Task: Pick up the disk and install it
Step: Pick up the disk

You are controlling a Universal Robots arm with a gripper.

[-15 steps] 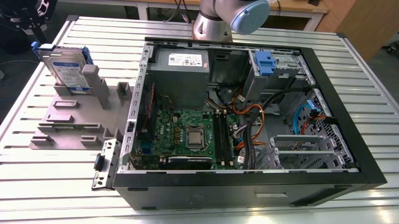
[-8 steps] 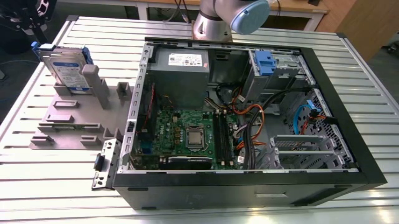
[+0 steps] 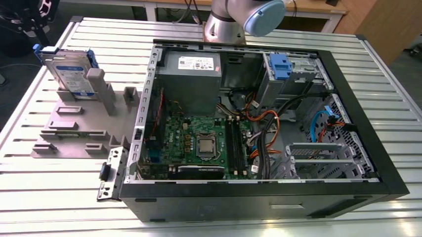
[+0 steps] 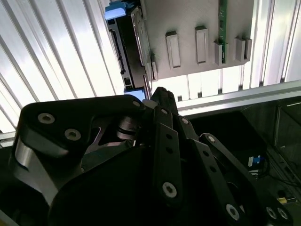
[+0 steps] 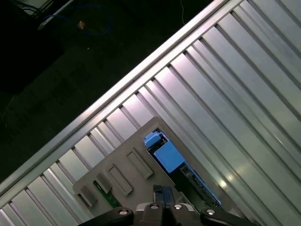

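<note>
disk: silver drive (image 3: 69,74) with a white-and-blue label facing out and a blue bracket along its edge. It stands upright on its edge in a slot at the far end of the grey holder. Nothing is gripping it.
disk from the wrist: seen edge-on in both wrist views, with the blue tab at one end and the dark connector side showing in the second wrist view.
holder: grey slotted fixture (image 3: 72,131) lying flat on the table, just beside the case on the exterior view's left. Its other slots look unused, apart from a small green board in one slot in the second wrist view.
gripper: black linkage gripper (image 5: 161,193) hanging above the holder, near the disk and clear of it.
gripper state: fingertips look clenched together with nothing between them.
arm: grey and light-blue joint (image 3: 240,19) at the far edge of the table, behind the case.
case: open black computer case (image 3: 264,200) lying on its side in the middle of the table.
inside case: motherboard (image 3: 197,143) at the centre, grey power supply (image 3: 191,79) at the far side, and a blue latch on the metal drive (image 3: 280,66) cage on the exterior view's right.
table: slatted aluminium top (image 3: 39,197).
</note>
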